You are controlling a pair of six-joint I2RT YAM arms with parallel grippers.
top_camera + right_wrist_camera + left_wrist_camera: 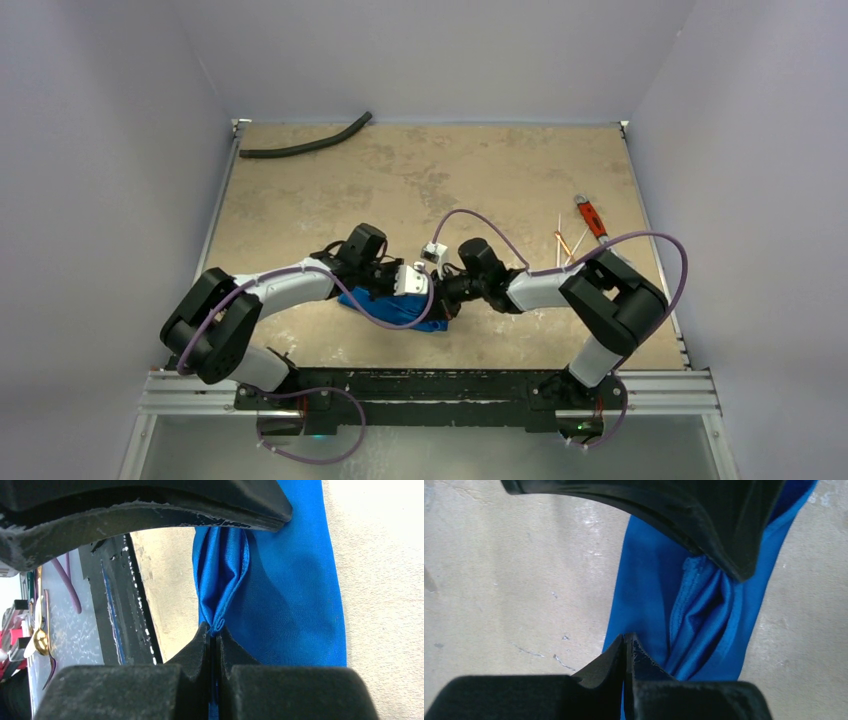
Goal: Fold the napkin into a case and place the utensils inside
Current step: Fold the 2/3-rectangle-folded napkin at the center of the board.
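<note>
The blue napkin point(385, 308) lies bunched near the table's front middle, under both grippers. My left gripper point(425, 290) and right gripper point(448, 292) meet tip to tip over its right end. In the left wrist view the jaws point(627, 639) are shut, with a sliver of napkin point(644, 595) between them. In the right wrist view the jaws point(215, 630) are shut on a gathered hem of the napkin point(295, 605), which hangs as a narrow folded strip. The utensils point(570, 243) lie on the table at the right, apart from both grippers.
A red-handled wrench point(590, 215) lies just beyond the utensils near the right edge. A black curved hose point(305, 143) lies at the back left. The table's front edge with its black rail point(120, 615) runs close to the napkin.
</note>
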